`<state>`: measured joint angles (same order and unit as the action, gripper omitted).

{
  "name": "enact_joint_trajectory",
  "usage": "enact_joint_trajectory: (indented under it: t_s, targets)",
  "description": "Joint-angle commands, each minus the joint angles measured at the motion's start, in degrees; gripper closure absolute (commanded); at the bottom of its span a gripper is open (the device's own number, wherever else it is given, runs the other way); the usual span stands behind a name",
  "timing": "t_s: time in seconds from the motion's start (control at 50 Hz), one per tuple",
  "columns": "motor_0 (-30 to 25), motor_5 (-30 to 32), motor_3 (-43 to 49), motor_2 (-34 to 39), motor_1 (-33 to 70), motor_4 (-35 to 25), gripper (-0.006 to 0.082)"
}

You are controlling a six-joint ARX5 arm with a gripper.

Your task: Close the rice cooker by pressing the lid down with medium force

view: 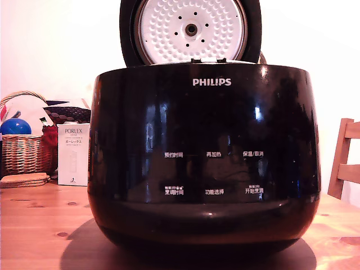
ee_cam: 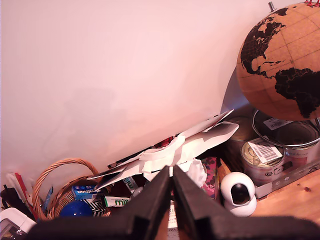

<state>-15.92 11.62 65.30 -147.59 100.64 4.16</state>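
Observation:
The rice cooker [view: 202, 163] fills the exterior view, a glossy black rounded body with a white PHILIPS logo and white button labels. Its lid [view: 191, 29] stands upright and open behind the body, showing the white dimpled inner plate with small holes. No gripper shows in the exterior view. In the wrist view my gripper [ee_cam: 172, 172] points at the wall and clutter, its two black fingers [ee_cam: 150, 200] pressed together with nothing between them. The cooker is out of the wrist view.
A wicker basket [view: 22, 152] with a blue ball and a white PORLEX box [view: 73, 154] sit at the exterior view's left, a wooden chair [view: 344, 157] at its right. The wrist view shows a cork globe [ee_cam: 282, 60], tins [ee_cam: 262, 155], a small white camera [ee_cam: 239, 192] and papers.

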Motion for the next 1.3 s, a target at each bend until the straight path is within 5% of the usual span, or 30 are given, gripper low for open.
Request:
enact_joint_trajectory:
  t_s: [0.0, 0.34, 0.64, 1.28]
  targets:
    - [0.07, -1.18, -0.70, 0.20, 0.98, -1.31, 0.0787]
    - [0.07, -1.16, -5.90, 0.20, 1.05, -5.33, 0.0787]
    - [0.66, -3.02, -11.93, 0.20, 4.83, -15.41, 0.0787]
    - [-0.02, -17.88, -6.93, 0.20, 19.67, -39.26, 0.0787]
